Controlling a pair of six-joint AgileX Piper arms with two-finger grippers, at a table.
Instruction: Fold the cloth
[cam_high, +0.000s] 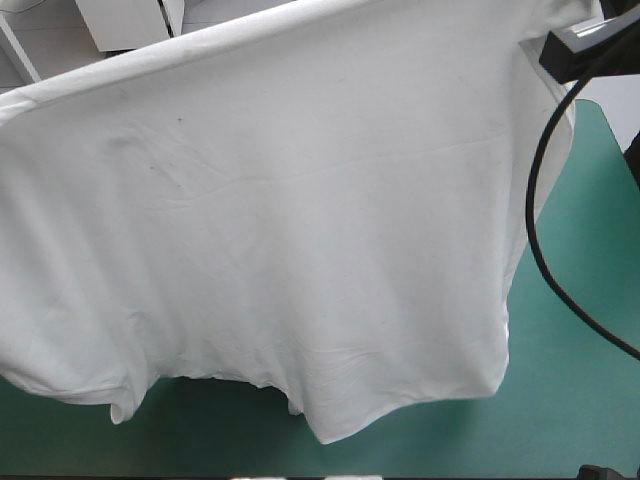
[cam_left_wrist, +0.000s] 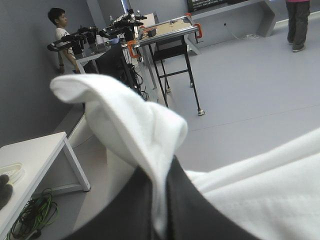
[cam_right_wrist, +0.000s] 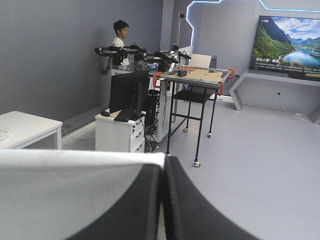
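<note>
The big white short-sleeved T-shirt (cam_high: 300, 220) is hanging spread wide in the air over the teal-green tabletop (cam_high: 590, 400), with its bottom edge dangling over the near side. The left gripper (cam_left_wrist: 161, 185) is pinching a fold of it between its black fingers (cam_left_wrist: 132, 212). The right gripper (cam_right_wrist: 162, 167) is pinching the top edge, its fingers pressed almost together.

High view looking down, T-shirt (cam_high: 280, 220) close, wrist views level, facing outward, all sharing it
</note>
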